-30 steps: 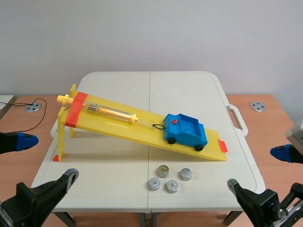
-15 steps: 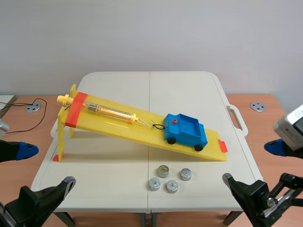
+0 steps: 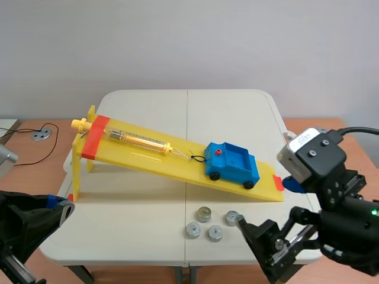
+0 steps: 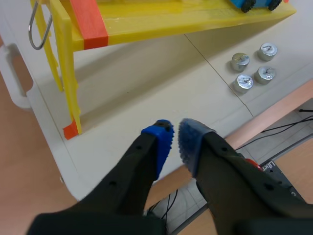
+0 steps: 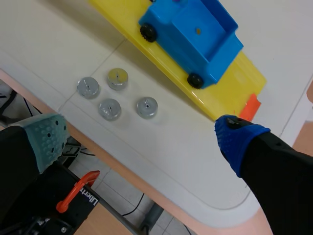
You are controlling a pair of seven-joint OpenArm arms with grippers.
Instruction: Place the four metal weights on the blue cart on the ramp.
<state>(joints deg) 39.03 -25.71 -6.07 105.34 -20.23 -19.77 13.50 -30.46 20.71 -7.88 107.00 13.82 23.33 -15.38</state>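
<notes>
— Metal weights (image 5: 109, 109), four: location?
— On counter (image 5: 58, 44) beside ramp (image 5: 239, 78), near blue cart (image 5: 195, 34); ahead of right gripper (image 5: 142, 137), fingers wide apart. Left gripper (image 4: 175, 142), fingers nearly together, well apart from them

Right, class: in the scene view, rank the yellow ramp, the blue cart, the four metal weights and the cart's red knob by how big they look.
1. yellow ramp
2. blue cart
3. metal weights: all four look alike, so no ranking among them
4. red knob
</notes>
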